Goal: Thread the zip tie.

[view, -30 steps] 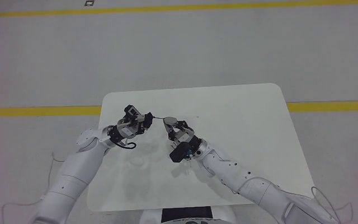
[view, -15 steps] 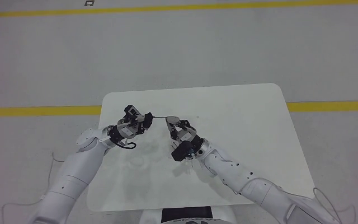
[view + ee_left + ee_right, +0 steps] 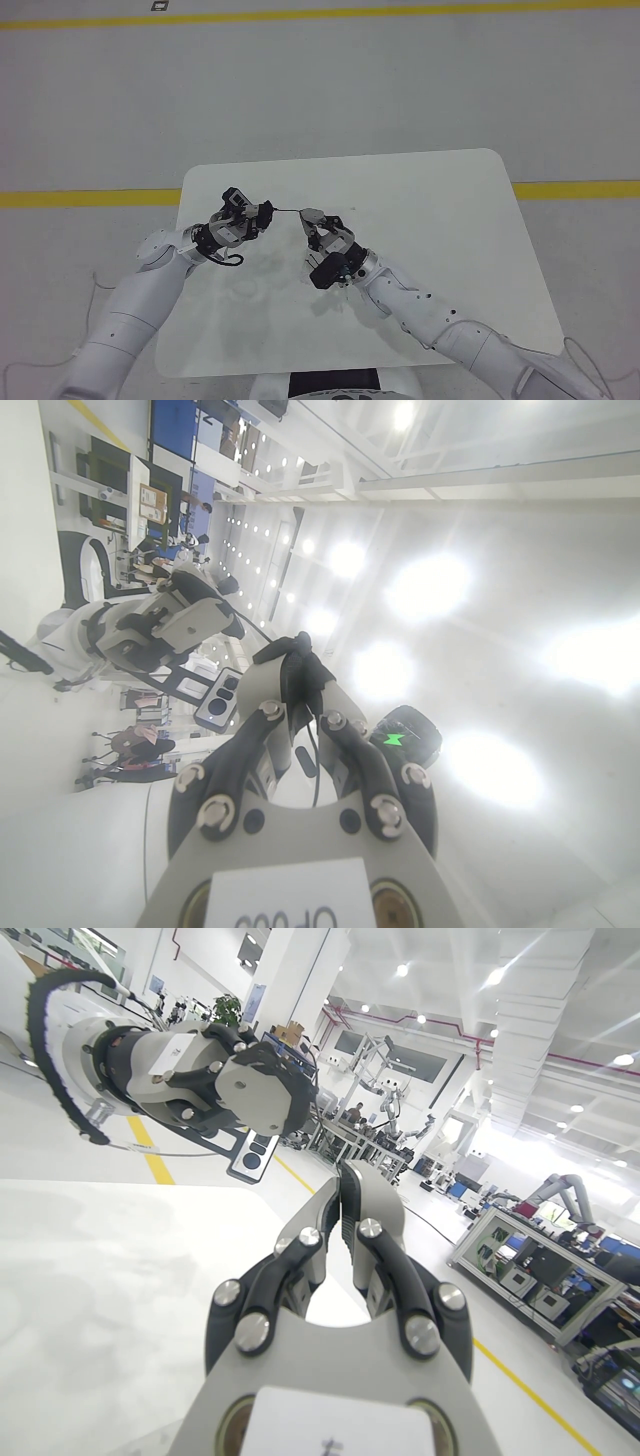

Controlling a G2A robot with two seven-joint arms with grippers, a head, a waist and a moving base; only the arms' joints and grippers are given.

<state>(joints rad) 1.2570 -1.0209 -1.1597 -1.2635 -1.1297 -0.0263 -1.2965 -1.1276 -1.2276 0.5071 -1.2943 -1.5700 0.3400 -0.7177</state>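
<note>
A thin black zip tie (image 3: 285, 210) spans the short gap between my two grippers above the white table (image 3: 440, 200). My left gripper (image 3: 264, 213) is shut on one end; in the left wrist view its black pads pinch the tie's dark end (image 3: 299, 655), with a length of strap trailing back between the fingers. My right gripper (image 3: 307, 216) is shut on the other end. In the right wrist view the strap (image 3: 327, 1138) runs from the closed fingertips (image 3: 341, 1176) up to the left gripper (image 3: 260, 1088). The left wrist view shows the right gripper (image 3: 227, 620) close by.
The table's back edge (image 3: 340, 160) lies just beyond the grippers, with bare white surface to the right and front. A yellow floor line (image 3: 90, 197) runs past the table. Workbenches and other machines stand far off in the room.
My right gripper has shifted slightly to the right, still holding its end of the tie. The left arm has kept still.
</note>
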